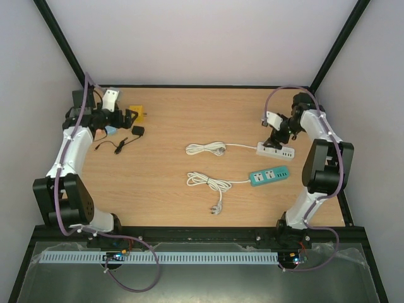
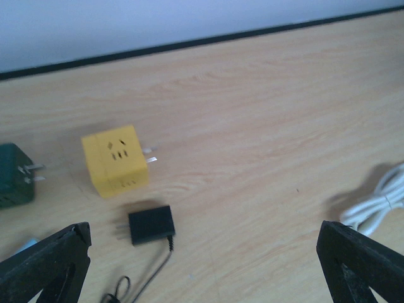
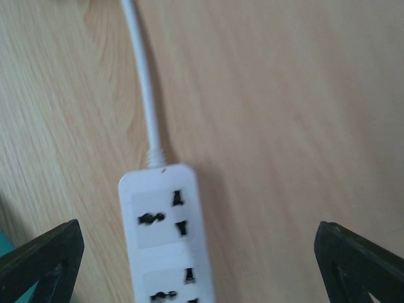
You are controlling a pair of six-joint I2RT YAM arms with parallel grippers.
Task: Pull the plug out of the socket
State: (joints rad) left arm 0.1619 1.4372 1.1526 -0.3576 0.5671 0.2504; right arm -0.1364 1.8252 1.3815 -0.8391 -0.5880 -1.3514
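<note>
A white power strip [image 1: 276, 151] lies at the right, its cord [image 1: 205, 149] coiled to the left. In the right wrist view the strip [image 3: 167, 233] shows empty sockets. My right gripper [image 1: 276, 135] hovers just above it, open and empty [image 3: 202, 274]. A black plug adapter [image 1: 137, 131] with a thin cable lies loose at the back left, prongs bare [image 2: 151, 225]. My left gripper [image 1: 118, 120] is open and empty [image 2: 202, 278], above and just near of the adapter.
A yellow cube adapter [image 2: 115, 160] and a dark green adapter [image 2: 12, 175] lie behind the black one. A teal power strip [image 1: 269, 175] with a white cord and loose plug [image 1: 218, 210] lies mid-table. Black frame posts stand at the back corners.
</note>
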